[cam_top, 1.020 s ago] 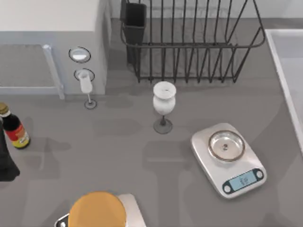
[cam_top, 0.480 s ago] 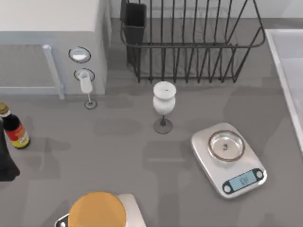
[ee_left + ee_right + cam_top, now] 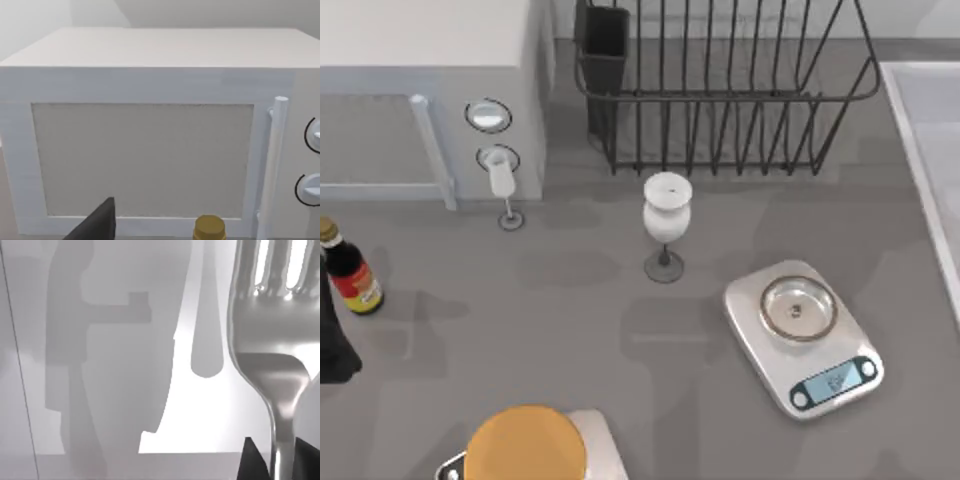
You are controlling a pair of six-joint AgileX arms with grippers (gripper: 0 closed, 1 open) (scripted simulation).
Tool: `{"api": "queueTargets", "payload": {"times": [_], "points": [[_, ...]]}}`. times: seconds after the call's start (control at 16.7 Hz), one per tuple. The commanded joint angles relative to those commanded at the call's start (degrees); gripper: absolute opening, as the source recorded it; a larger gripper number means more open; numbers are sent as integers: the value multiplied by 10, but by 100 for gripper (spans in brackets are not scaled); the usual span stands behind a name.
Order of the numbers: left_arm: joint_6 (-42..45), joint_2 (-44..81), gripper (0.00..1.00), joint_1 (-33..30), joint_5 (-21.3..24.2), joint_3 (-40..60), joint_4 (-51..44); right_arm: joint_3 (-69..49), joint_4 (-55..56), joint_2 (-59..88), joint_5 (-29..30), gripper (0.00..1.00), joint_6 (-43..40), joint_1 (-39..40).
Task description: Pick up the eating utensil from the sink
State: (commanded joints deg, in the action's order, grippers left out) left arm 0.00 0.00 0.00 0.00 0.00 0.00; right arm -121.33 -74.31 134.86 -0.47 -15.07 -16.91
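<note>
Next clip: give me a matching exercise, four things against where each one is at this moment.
Things:
1. fork
2. kitchen scale
3. white goblet
4. sauce bottle

Places:
a. at the table's left edge, in front of the microwave
b. standing just in front of the black dish rack
c. close up in the right wrist view, its handle running down between the right gripper fingers, over the pale sink
d. right of centre on the table, display toward the near edge

Pairs: 1-c, 2-d, 3-b, 4-a
</note>
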Motion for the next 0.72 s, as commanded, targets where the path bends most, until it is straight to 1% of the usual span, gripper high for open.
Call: {"api": "queueTargets", "payload": {"times": [0.18, 0.54, 0.72], "points": [[0, 0, 100, 0, 0, 0, 0, 26, -19, -40, 1, 0, 71, 73], [0, 0, 100, 0, 0, 0, 0, 101, -69, -152, 4, 0, 279, 288], [0, 0, 100, 0, 0, 0, 0, 127, -85, -191, 5, 0, 337, 346]]}}
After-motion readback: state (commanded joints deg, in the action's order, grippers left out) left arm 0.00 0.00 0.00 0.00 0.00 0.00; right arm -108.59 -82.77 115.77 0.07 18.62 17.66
